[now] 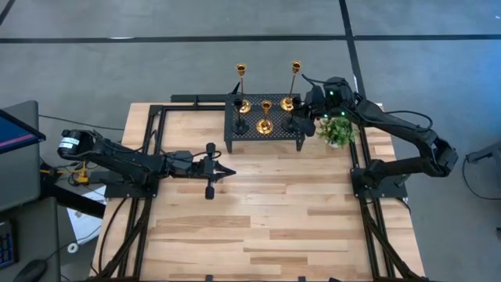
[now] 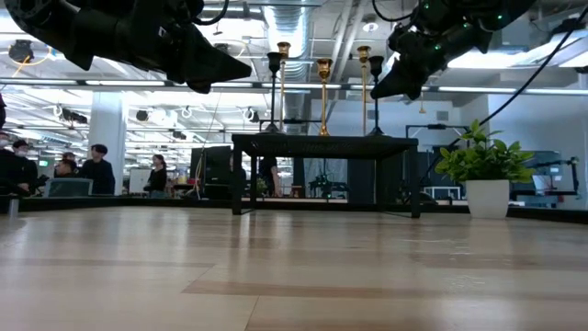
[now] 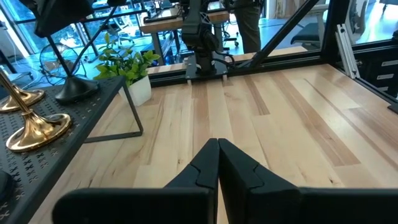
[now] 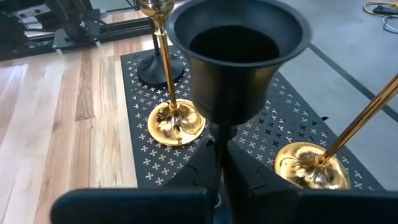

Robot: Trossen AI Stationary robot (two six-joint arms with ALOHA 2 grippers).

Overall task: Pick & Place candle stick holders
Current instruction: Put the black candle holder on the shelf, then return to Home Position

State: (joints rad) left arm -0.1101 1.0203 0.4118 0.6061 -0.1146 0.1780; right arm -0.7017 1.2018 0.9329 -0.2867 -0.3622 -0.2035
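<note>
Five candlestick holders stand on the black mesh rack [image 1: 264, 135] at the table's far side. There are two tall gold ones [image 1: 241, 72] [image 1: 296, 67], a shorter gold one [image 1: 265, 124] and two short black ones. One black holder [image 1: 239, 124] stands at the rack's left. My right gripper [image 1: 307, 112] is at the rack's right end, shut on the other black holder [image 4: 236, 56]. My left gripper [image 1: 228, 172] is shut and empty, above the table in front of the rack's left part. My right gripper pinches the black holder's thin stem [image 4: 222, 132], just under its cup, between the two fingers. The fingers come at it from the table's right, slanting down, and lie across the stem. The holder stands upright; in the low view its foot [image 2: 375, 131] shows at the rack's top.
A small green plant in a white pot [image 1: 337, 131] stands on the table just right of the rack, under my right arm. A black frame rail [image 1: 196, 99] runs along the table's far edge. Bare wooden tabletop [image 1: 266, 211] lies in front of the rack. People show in the room behind.
</note>
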